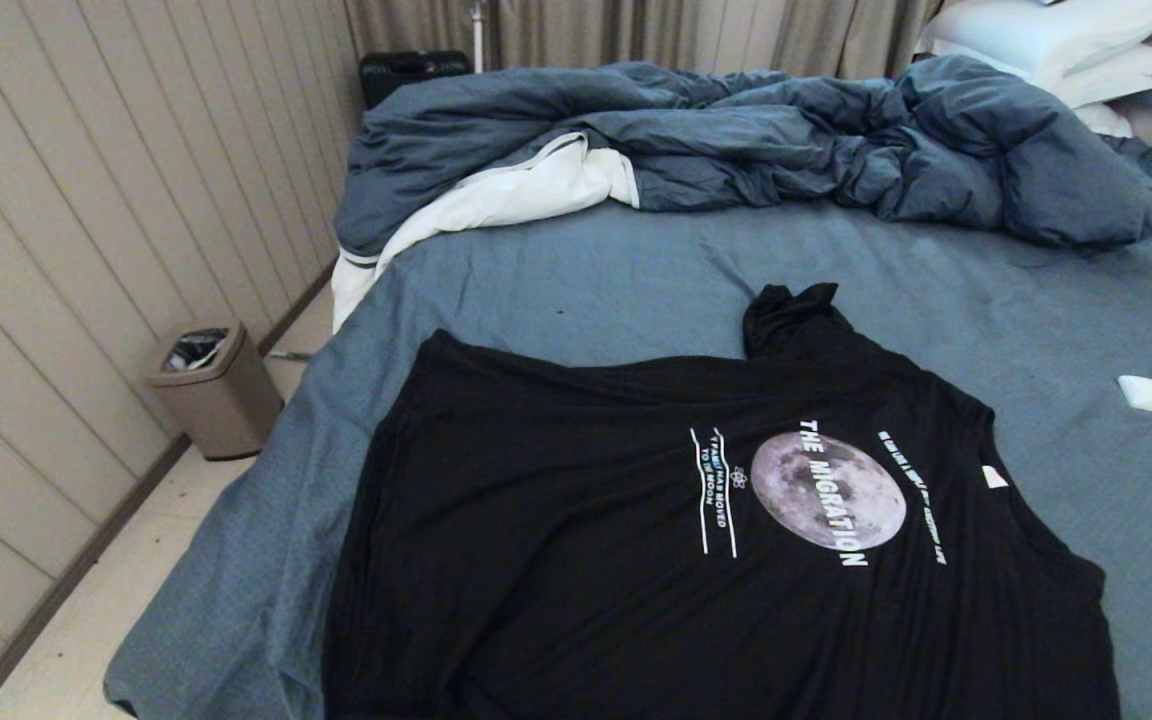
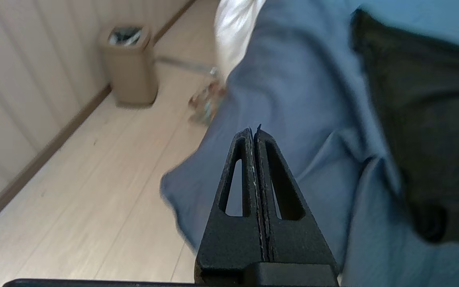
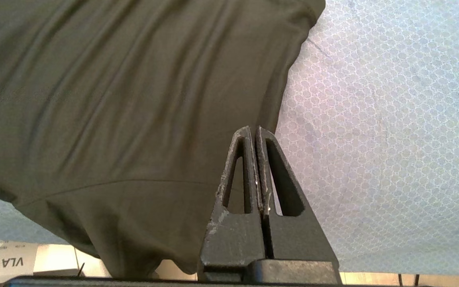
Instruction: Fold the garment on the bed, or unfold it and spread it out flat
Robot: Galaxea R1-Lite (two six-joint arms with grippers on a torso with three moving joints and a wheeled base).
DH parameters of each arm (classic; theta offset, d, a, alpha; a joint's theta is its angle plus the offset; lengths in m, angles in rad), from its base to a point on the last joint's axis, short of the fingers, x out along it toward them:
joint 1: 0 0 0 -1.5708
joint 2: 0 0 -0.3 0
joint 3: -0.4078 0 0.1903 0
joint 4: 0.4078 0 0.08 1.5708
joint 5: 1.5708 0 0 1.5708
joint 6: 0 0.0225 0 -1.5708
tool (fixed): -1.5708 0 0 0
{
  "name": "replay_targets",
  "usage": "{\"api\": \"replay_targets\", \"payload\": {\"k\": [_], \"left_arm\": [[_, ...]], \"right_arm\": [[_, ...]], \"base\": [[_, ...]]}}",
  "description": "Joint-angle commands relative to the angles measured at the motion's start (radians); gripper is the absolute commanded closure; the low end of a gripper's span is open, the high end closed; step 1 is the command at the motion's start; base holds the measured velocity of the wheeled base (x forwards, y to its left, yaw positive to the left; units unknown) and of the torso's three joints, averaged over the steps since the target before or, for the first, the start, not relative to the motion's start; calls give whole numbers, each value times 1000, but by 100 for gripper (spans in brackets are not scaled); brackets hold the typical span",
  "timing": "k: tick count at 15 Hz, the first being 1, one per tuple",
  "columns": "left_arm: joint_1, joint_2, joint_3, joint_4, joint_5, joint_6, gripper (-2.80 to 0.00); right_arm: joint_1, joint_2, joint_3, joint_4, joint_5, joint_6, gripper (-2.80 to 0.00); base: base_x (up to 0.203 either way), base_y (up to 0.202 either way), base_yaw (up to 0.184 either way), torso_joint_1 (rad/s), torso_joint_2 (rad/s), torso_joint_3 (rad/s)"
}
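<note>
1. The garment (image 1: pixel 696 540) lies spread, print up, on the near part of the bed (image 1: pixel 586 270), collar toward the robot's right. One sleeve (image 1: pixel 786 315) is bunched and stands up at the far edge, and the near hem runs out of the head view.
2. The left hand (image 2: pixel 254 129) has its fingers pressed together and holds nothing; it hangs over the bed's left edge, beside the shirt and above the floor (image 2: pixel 74 191).
3. The right hand (image 3: pixel 252 129) is likewise pressed together and empty, hovering at the shirt's edge.
4. Risk: fingers that stay together cannot pinch cloth and would only push it into wrinkles.
5. Risk: a deep pinch may catch the sheet (image 3: pixel 381 119) too and drag it.
6. Risk: hauling toward the left edge could slide the shirt off the bed.
7. Risk: the crumpled sleeve may get folded in unevenly.
</note>
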Motion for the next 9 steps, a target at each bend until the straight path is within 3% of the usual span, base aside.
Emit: {"api": "replay_targets", "payload": {"k": [1,2,4,5,7,9], "left_arm": [[0,3,-15,49,23,2,0],[0,3,-18,55,25,14,0],[0,3,-19,62,-17,99,0],[0,3,-21,71,-26,111,0],[0,3,-19,65,-25,106,0],[0,3,-8,23,11,120,0]], "right_arm": [[0,4,0,-9,-1,-2,0],[0,4,0,-23,-1,-3,0],[10,10,0,-165,3,-12,0],[15,10,0,-158,6,-13,0],[13,7,0,-21,1,-12,0],[14,8,0,-58,0,-13,0]], "base": [[0,0,0,0,0,0],[0,0,0,0,0,0],[0,0,0,0,0,0],[0,0,0,0,0,0],[0,0,0,0,0,0],[0,0,0,0,0,0]]}}
